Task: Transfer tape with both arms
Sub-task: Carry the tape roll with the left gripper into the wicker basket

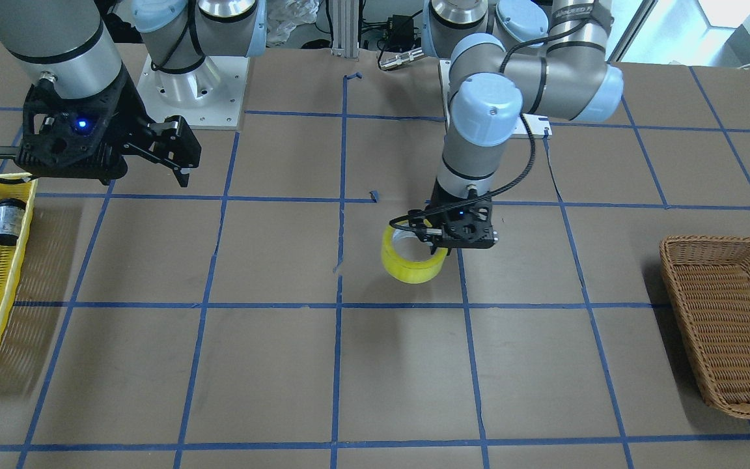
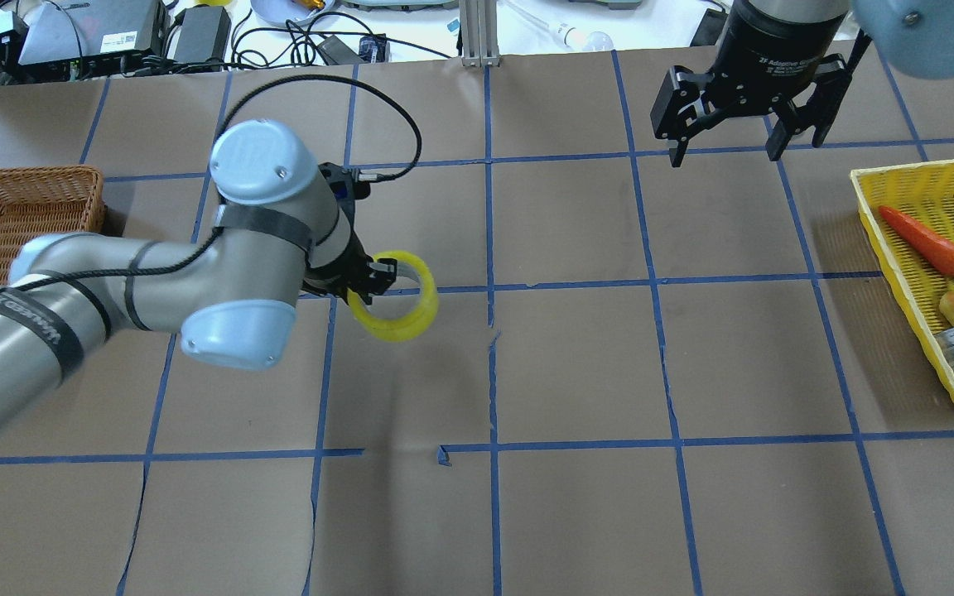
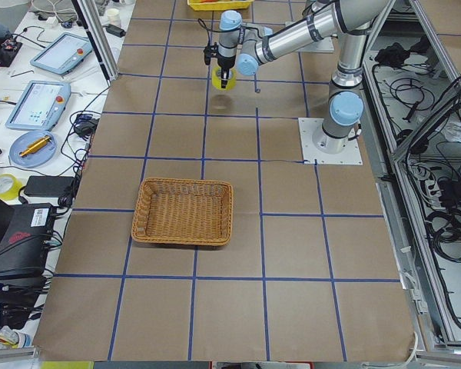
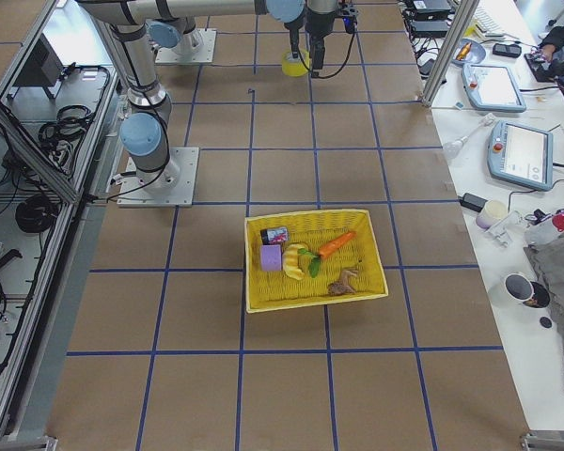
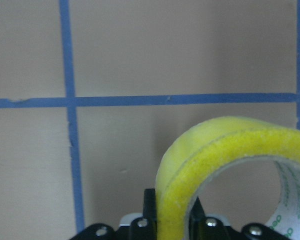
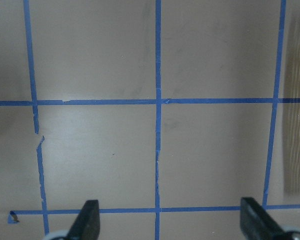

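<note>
In the overhead view, a brown woven wicker basket sits at the far left. Next comes the left arm's black two-finger gripper, clamped on the wall of the translucent yellow ring of packing tape, one finger inside the hollow and one outside. The roll hangs just left of the table's centre line, apparently lifted clear of the brown paper. Further right, the right arm's black gripper hovers empty, fingers wide apart, near the yellow plastic mesh basket of toy food. With the tape in the left arm's grasp, I judge the task past its middle. What seems left is carrying it to the wicker basket and letting go.
</note>
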Controlling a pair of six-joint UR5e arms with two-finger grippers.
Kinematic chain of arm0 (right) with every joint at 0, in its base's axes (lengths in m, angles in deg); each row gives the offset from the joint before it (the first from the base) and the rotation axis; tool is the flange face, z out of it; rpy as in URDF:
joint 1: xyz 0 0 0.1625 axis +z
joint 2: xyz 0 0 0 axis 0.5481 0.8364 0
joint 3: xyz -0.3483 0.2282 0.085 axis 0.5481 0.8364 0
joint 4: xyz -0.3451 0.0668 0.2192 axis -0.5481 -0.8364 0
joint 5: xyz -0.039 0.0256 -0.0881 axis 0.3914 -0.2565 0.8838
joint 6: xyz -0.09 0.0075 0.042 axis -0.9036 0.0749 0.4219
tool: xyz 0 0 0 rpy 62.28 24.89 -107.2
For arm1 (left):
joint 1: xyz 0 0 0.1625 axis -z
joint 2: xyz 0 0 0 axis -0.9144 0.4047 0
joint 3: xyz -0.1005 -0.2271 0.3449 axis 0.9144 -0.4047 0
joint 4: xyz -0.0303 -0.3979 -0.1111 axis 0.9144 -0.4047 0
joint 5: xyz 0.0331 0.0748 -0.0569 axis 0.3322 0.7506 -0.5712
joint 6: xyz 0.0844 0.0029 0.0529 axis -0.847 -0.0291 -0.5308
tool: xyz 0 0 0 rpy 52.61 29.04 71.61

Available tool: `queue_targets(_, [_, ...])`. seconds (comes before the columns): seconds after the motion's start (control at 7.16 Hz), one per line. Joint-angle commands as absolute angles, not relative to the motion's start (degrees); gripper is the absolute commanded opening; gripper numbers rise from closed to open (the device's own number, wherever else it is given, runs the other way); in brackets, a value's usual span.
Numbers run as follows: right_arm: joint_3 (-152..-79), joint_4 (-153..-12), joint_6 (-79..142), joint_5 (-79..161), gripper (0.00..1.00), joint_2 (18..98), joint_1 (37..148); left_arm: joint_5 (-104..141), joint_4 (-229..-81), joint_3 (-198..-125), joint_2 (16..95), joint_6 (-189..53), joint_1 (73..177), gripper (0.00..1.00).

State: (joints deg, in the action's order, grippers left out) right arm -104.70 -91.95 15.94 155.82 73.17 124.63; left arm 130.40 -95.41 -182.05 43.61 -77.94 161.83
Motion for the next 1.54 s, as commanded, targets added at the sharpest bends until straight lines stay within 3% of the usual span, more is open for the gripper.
queue_targets(0.0, [-104.7, -92.0, 15.9, 155.9, 1.0, 73.2, 124.6, 130.6, -107.1, -172.6, 41.6, -85.8, 151.6, 0.0])
queue_targets(0.56, [-104.7, -92.0, 16.0, 155.1, 1.0, 73.4, 124.6, 130.6, -112.4, -166.6, 45.7, -119.2, 126.0, 0.0])
queue_targets(0.98, [-104.7, -92.0, 16.0, 155.2, 1.0, 73.4, 124.6, 131.8, -109.5, -158.0, 55.8, -134.7, 114.9, 0.0])
queue_targets(1.4, [-104.7, -92.0, 16.0, 155.2, 1.0, 73.4, 124.6, 130.4, -95.8, -157.5, 65.6, -139.8, 112.9, 0.0])
